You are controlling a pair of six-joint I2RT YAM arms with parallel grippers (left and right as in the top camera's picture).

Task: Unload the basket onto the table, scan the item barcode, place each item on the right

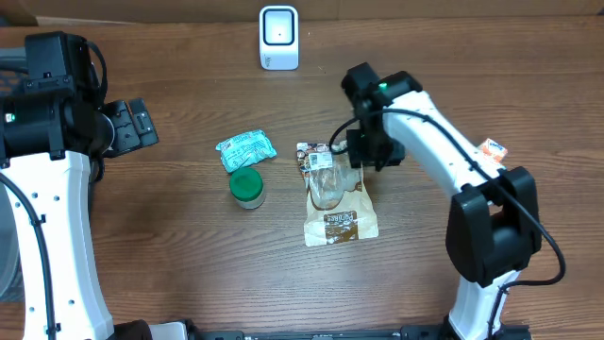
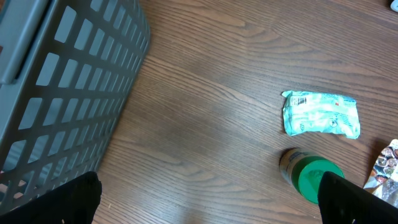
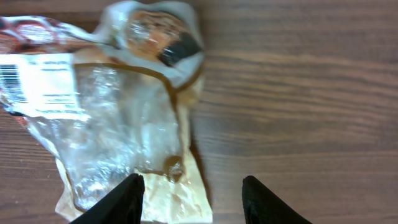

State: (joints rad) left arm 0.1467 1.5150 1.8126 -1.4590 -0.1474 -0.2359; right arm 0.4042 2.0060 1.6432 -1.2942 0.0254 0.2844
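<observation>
Across the work area lies a dark brown tabletop (image 1: 189, 274) of matt wood grain. At its far edge stands a white scanner (image 1: 278, 38), a rounded box with a pale window on its face. On the left side, the left wrist view shows a grey plastic basket (image 2: 62, 81) whose wall is a lattice of rectangular openings.

Item under task: a snack bag (image 1: 335, 198), lying flat near the middle of the tabletop, well apart from the scanner. It is crinkled clear film with brown and cream printed ends. A white label with a barcode (image 3: 12, 81) faces up at one end.

Just left of the bag stands a small jar (image 1: 247, 188) with a round green lid. Beside it lies a teal foil packet (image 1: 245, 149), pillow-shaped and creased. A small orange and white object (image 1: 491, 148) sits by the right arm; I cannot tell what it is.

Right gripper (image 3: 196, 202): black jaws spread, hanging over the upper right edge of the bag and pinching nothing.

Left gripper (image 2: 208, 205): jaws spread wide, over bare wood near the basket, well apart from the bag.
</observation>
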